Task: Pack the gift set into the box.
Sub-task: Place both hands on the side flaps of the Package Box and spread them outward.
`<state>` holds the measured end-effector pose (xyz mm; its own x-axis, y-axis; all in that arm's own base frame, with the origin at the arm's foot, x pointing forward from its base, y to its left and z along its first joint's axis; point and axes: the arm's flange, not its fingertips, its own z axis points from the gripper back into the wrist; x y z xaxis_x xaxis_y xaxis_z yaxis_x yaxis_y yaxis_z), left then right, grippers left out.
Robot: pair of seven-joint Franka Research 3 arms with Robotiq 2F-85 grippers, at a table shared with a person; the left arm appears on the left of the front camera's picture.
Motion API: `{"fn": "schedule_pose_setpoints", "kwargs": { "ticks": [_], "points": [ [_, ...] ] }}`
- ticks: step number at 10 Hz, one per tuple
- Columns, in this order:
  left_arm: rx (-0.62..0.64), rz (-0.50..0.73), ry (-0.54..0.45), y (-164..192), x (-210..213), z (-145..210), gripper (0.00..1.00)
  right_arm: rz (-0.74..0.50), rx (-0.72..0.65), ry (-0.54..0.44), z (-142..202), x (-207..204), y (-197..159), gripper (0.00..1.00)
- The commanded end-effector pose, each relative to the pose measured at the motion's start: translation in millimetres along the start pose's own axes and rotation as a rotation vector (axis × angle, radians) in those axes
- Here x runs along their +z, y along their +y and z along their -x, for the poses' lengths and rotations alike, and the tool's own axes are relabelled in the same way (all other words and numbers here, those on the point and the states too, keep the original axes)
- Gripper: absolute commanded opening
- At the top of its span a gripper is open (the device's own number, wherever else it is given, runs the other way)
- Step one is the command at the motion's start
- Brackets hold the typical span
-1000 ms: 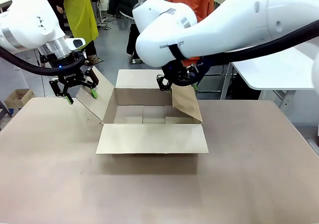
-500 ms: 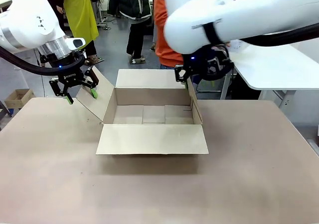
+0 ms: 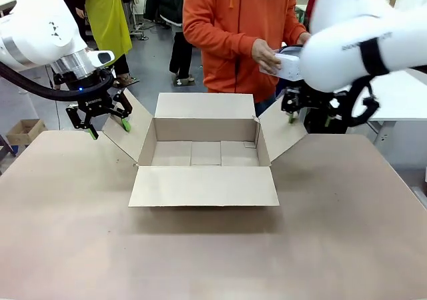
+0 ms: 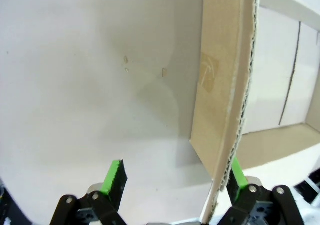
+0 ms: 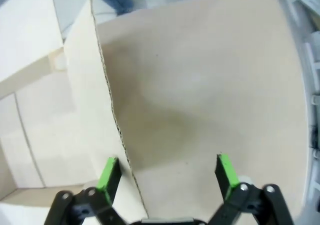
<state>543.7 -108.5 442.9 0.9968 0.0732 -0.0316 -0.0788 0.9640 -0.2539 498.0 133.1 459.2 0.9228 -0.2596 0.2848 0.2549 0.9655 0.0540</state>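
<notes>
On the table [image 3: 333, 233], the box [image 3: 203, 188] sits with all four flaps spread. Left claw [image 3: 109, 129] gapes wide astride the left flap's edge; right claw [image 5: 167, 166] gapes likewise astride the right flap. Beyond the box, a person [image 3: 230, 33] holds the gift set [image 3: 287, 65].

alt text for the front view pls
An open brown corrugated cardboard box stands centred; the open black left tool and right tool each straddle a side flap. Behind, a person in an orange top holds a light grey tray.
</notes>
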Motion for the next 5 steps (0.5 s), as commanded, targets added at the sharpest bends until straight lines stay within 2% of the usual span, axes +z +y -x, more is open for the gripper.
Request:
{"fn": "schedule_pose_setpoints", "kwargs": {
  "ticks": [1,2,5],
  "points": [
    [0.008,-0.017,-0.01,0,1,2,1.0,-0.125,0.003,0.045,4,-30,-25,1.0],
    [0.008,-0.017,-0.01,0,1,2,1.0,0.0,0.0,0.0,0,0,0,1.0],
    [0.008,-0.017,-0.01,0,1,2,1.0,0.0,0.0,0.0,0,0,0,1.0]
  ]
}}
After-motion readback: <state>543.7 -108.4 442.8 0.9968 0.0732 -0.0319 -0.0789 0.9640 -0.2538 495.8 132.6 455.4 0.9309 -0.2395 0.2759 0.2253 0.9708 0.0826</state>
